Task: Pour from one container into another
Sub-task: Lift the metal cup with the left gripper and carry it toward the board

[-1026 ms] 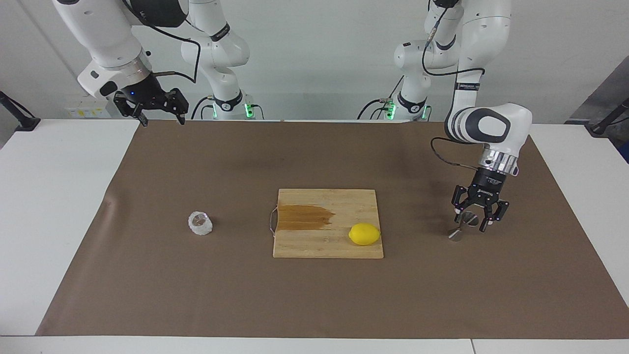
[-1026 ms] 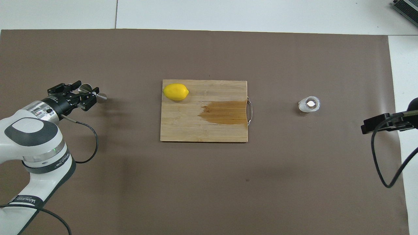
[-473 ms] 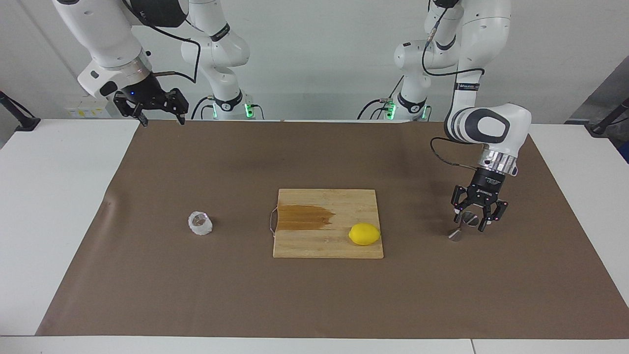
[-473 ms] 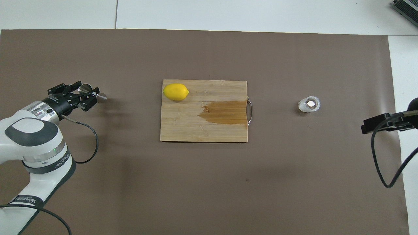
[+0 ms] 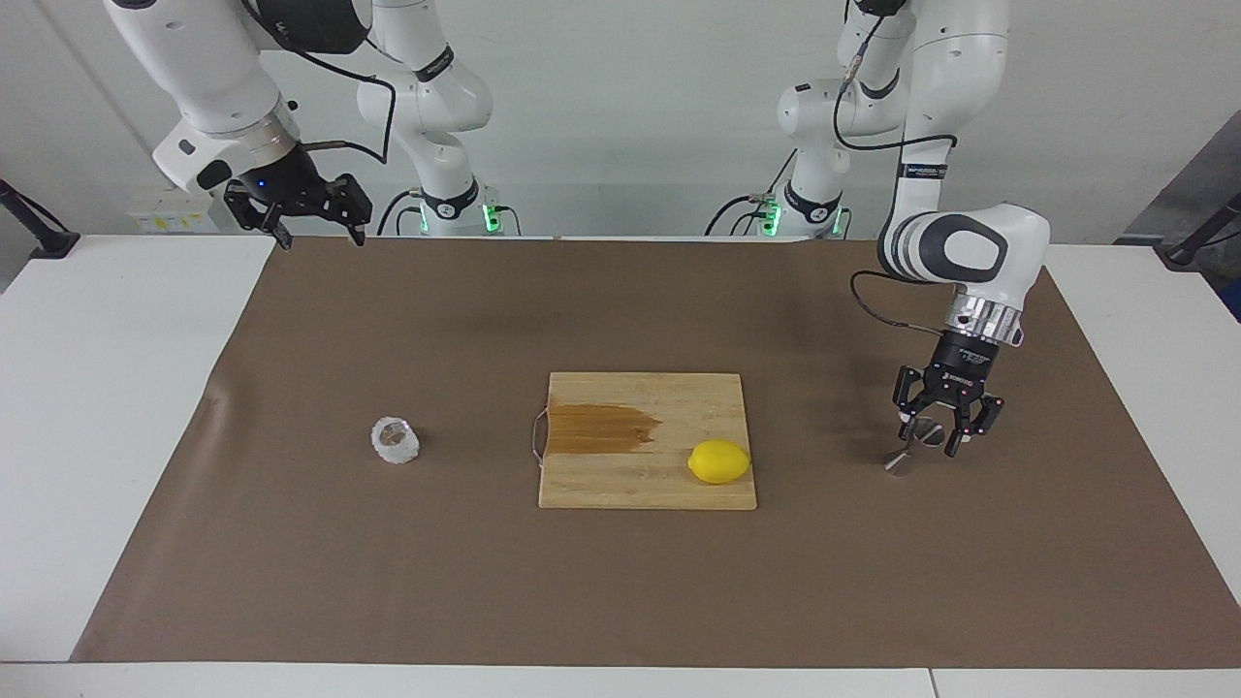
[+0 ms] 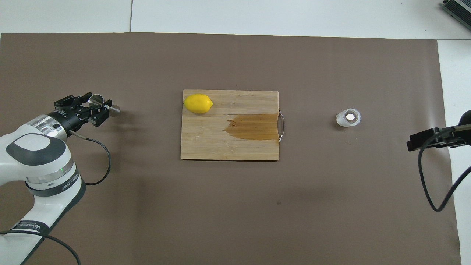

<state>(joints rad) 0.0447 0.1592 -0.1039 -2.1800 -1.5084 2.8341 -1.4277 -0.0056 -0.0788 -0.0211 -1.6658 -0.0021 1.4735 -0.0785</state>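
The small clear glass cup [image 5: 396,441] [image 6: 348,117] stands alone on the brown mat toward the right arm's end. The steel jigger [image 5: 898,463] [image 6: 114,109] is toward the left arm's end, tilted, with its lower cone on the mat. My left gripper [image 5: 931,433] [image 6: 96,105] is down around the jigger's upper cone; whether it grips the cone does not show. My right gripper [image 5: 320,237] hangs open and holds nothing, over the mat's right edge, well away from the cup. That arm waits.
A wooden cutting board [image 5: 601,485] [image 6: 206,143] lies mid-mat between cup and jigger, with a dark wet stain [image 5: 601,428] and a wire handle toward the cup. A lemon [image 5: 719,461] [image 6: 198,103] sits on the board's corner toward the jigger.
The left gripper has drawn in slightly around the jigger's upper cone. The cup, the board, the lemon and the right arm have not moved.
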